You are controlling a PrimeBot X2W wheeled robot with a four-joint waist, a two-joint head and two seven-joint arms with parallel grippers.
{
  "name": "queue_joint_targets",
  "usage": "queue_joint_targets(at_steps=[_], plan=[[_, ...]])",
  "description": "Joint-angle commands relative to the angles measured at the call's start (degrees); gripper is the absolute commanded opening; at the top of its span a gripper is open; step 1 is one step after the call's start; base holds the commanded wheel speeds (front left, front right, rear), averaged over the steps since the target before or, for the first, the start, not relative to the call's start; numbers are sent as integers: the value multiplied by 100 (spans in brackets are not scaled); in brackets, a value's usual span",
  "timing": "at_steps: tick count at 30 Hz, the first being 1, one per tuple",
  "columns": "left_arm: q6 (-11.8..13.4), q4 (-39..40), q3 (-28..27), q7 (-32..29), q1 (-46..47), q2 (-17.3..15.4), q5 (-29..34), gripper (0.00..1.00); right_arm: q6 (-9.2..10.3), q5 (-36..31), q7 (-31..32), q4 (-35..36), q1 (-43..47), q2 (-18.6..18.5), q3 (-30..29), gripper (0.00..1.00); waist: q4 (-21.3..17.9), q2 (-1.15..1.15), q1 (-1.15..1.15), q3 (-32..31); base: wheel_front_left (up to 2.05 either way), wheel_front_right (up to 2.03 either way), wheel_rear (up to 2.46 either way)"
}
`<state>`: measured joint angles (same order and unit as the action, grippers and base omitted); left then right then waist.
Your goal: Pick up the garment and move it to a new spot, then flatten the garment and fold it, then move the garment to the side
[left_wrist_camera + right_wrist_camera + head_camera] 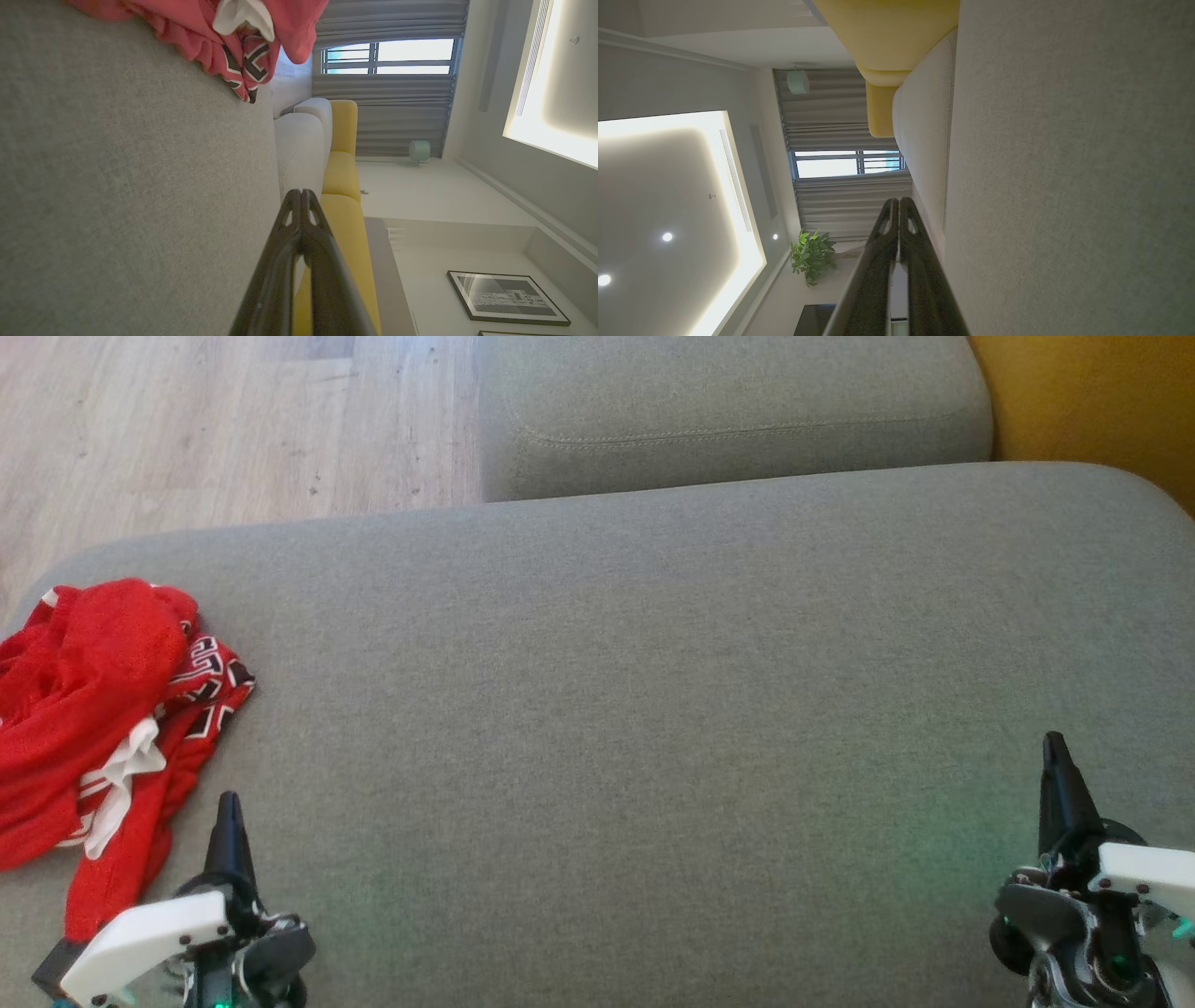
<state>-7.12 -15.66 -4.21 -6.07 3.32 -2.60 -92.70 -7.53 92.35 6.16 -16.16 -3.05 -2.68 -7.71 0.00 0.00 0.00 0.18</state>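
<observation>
Grey woven fabric covers the broad, round-cornered seat cushion. A smaller matching cushion with a stitched seam sits behind it. The red garment, crumpled in soft folds with white and black trim, lies at the seat cushion's left edge. The left gripper is just beside it and the right gripper well apart. Both have tapered dark fingers pressed together, holding nothing.

Garment red – white, black lettering; cushion grey-green.
</observation>
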Motion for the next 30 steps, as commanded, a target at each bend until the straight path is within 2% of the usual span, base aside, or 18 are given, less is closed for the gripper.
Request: queue_joint_targets(at_steps=[1,8,9,13,21,30], plan=[[-36,164,-228,-40,287,-28,51,0,4,-16,31,213,-313,-20,121,0,0,0,0,0,0,0,0],[-36,164,-228,-40,287,-28,51,0,4,-16,31,213,-313,-20,121,0,0,0,0,0,0,0,0],[0,0,0,0,0,0,0,100,0,0,0,0,0,0,0,100,0,0,0,0,0,0,0],[7,-292,47,9,-152,14,-2,100,0,0,-2,-304,157,11,13,100,0,0,0,0,0,0,0],[4,-234,119,126,-176,12,116,100,0,-85,-119,-260,169,6,158,100,-6,0,0,-36,0,0,0],[3,-58,151,277,-225,9,684,100,1,-678,-273,-194,191,-2,296,100,-18,0,0,-89,0,0,0]])
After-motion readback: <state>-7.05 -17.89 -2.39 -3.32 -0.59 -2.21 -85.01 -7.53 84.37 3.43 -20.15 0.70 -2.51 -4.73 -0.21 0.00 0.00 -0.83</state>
